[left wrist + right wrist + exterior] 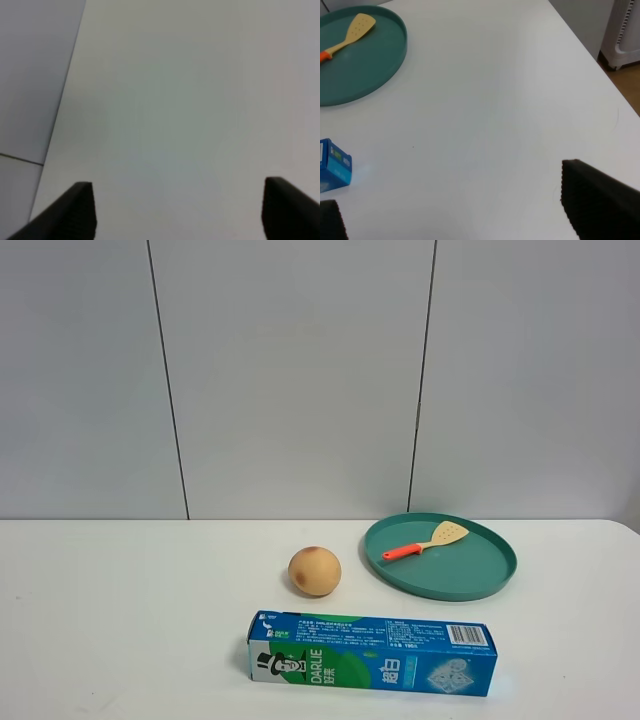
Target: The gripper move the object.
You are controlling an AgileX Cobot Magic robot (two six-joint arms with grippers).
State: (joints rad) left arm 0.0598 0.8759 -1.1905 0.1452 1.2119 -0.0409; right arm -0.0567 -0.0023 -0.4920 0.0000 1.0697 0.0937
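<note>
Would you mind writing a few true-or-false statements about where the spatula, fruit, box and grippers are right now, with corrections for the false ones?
1. The toy spatula lies inside the green plate. True.
2. The peach-coloured fruit sits on the plate. False: it rests on the white table, left of the plate.
3. The toothpaste box lies flat, nearer the camera than the fruit. True.
4. The right gripper holds the spatula. False: its jaws are apart and empty, over bare table.
5. The left gripper is shut. False: its jaws stand wide apart.
</note>
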